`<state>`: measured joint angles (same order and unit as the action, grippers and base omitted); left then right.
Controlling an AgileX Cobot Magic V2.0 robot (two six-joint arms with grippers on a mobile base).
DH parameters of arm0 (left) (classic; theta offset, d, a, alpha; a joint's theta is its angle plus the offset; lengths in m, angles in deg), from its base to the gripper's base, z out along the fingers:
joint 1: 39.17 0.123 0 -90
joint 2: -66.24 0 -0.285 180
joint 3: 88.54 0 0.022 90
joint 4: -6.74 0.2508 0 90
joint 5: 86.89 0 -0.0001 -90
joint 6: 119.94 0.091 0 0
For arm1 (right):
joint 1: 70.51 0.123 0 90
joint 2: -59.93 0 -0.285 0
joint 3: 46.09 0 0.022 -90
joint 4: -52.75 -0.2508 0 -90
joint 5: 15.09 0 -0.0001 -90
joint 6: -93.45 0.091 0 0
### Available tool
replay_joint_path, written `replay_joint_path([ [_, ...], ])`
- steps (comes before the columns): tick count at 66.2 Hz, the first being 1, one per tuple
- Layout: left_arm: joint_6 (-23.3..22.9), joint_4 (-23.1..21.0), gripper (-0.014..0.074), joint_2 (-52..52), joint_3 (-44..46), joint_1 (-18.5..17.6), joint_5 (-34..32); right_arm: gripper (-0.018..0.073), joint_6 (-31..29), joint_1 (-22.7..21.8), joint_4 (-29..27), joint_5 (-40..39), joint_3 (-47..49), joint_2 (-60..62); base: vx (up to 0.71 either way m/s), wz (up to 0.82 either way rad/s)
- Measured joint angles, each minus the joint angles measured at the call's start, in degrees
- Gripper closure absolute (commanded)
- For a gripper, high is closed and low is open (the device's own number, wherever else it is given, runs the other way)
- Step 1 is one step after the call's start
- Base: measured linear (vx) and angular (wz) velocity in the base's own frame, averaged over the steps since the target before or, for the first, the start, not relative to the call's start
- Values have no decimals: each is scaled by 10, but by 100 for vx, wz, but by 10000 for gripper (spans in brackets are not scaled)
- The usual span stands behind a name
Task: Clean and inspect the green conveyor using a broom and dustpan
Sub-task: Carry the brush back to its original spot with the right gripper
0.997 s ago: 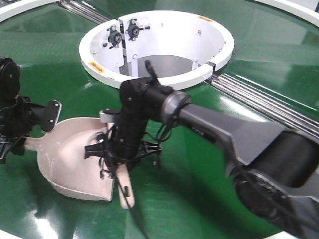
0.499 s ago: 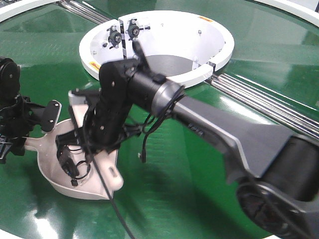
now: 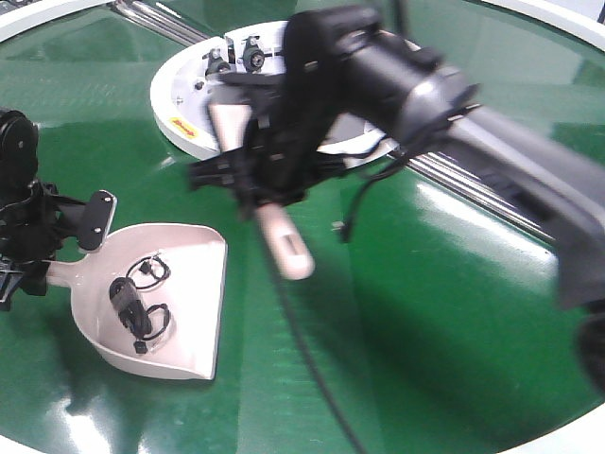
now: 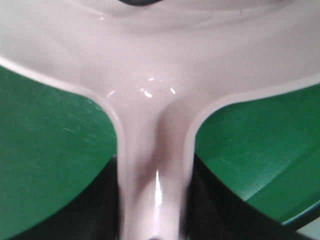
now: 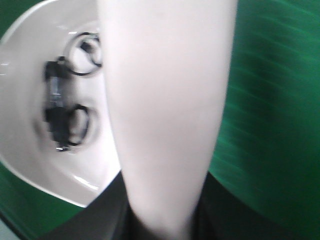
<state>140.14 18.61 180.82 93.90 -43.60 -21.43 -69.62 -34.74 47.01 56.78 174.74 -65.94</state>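
Note:
The beige-pink dustpan [image 3: 180, 284] rests on the green conveyor [image 3: 425, 303] at the left, its lip facing right. My left gripper [image 3: 43, 255] is shut on the dustpan's handle [image 4: 152, 165], with a dark jaw on each side of it. My right gripper [image 3: 269, 180] is shut on the broom [image 3: 282, 241] and holds it in the air above the belt, right of and behind the pan. The broom's handle end points down toward me, and its bristles are hidden by the gripper. In the right wrist view the broom [image 5: 165, 100] fills the middle and the dustpan [image 5: 30, 125] lies below left.
A small black cable-like object with loops [image 3: 134, 305] lies inside the dustpan; it also shows in the right wrist view [image 5: 62, 112]. The white centre ring [image 3: 180, 118] stands behind the right arm. Silver rollers [image 3: 501, 194] cross the belt at the right.
My right gripper has lifted the broom out of the dustpan and swung it up and to the right. The black object now lies uncovered in the pan. The left arm has not moved.

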Motion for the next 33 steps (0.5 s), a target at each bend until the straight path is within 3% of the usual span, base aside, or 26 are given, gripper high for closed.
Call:
replay_joint_path([
  [33,0,0,594,0,0,0,0,561,-49,-160,52,-3,-328,187,0,0],
])
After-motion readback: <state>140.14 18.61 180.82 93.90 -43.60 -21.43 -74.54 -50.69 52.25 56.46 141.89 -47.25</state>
